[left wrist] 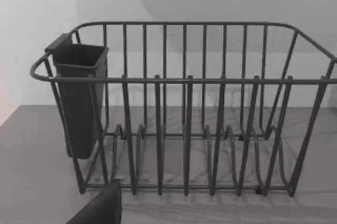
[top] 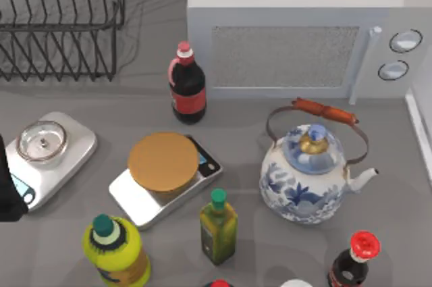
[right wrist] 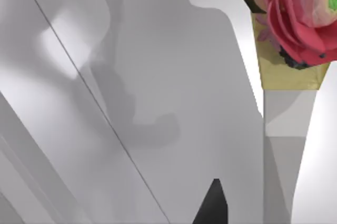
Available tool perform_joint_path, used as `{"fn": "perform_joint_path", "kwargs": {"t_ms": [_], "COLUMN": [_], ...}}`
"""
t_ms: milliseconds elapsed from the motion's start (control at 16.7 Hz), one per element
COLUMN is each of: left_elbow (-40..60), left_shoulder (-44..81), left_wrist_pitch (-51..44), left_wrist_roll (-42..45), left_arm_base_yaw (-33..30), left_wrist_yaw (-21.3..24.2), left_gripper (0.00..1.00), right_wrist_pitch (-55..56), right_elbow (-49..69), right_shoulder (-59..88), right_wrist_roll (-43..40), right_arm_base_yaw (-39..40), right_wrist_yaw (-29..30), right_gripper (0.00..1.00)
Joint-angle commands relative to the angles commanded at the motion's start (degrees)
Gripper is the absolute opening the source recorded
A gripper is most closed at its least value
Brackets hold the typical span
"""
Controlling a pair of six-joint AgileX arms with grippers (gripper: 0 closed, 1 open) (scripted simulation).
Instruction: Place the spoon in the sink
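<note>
We cannot tell where the spoon lies, nor the sink, so the step in hand, as we judge it, is to find both before either arm commits.

Taking the scale with the wooden disc (top: 164, 165) as the middle of the counter (top: 61, 246), we have a cola bottle (top: 187, 88) at twelve o'clock, the microwave (top: 290, 37) at one, the blue-and-white teapot (top: 307, 182) at three, a red-capped bottle (top: 354, 260) at five, the green-capped oil bottle (top: 218, 229) at six, a yellow bottle (top: 115, 253) at seven, a second scale bearing a glass dish (top: 42, 142) at nine, and the wire dish rack (top: 61, 23) at eleven.

Our left arm (top: 8, 196) sits at the nine o'clock edge, and its left gripper (left wrist: 100, 208) faces the rack and its dark cutlery cup (left wrist: 79, 97). Our right gripper (right wrist: 212, 205) points at a pale surface beside a pink flower (right wrist: 300, 13). We cannot tell whether either gripper is wide or narrow.

To do this well, we would check the cutlery cup first, a likely home for a spoon, then lift any handle straight up clear of the rack wires, keeping away from the crowded bottles.
</note>
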Motion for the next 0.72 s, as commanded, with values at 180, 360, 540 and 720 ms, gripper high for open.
{"fn": "perform_joint_path", "kwargs": {"t_ms": [180, 360, 540, 720], "left_elbow": [0.0, 0.0, 0.0, 0.0], "left_shoulder": [0.0, 0.0, 0.0, 0.0], "left_wrist_pitch": [0.0, 0.0, 0.0, 0.0], "left_wrist_roll": [0.0, 0.0, 0.0, 0.0], "left_arm_base_yaw": [0.0, 0.0, 0.0, 0.0], "left_wrist_yaw": [0.0, 0.0, 0.0, 0.0], "left_gripper": [1.0, 1.0, 1.0, 1.0], "right_wrist_pitch": [0.0, 0.0, 0.0, 0.0], "right_elbow": [0.0, 0.0, 0.0, 0.0], "right_shoulder": [0.0, 0.0, 0.0, 0.0], "right_wrist_roll": [0.0, 0.0, 0.0, 0.0], "right_arm_base_yaw": [0.0, 0.0, 0.0, 0.0], "right_wrist_yaw": [0.0, 0.0, 0.0, 0.0], "right_gripper": [0.0, 0.23, 0.45, 0.68]}}
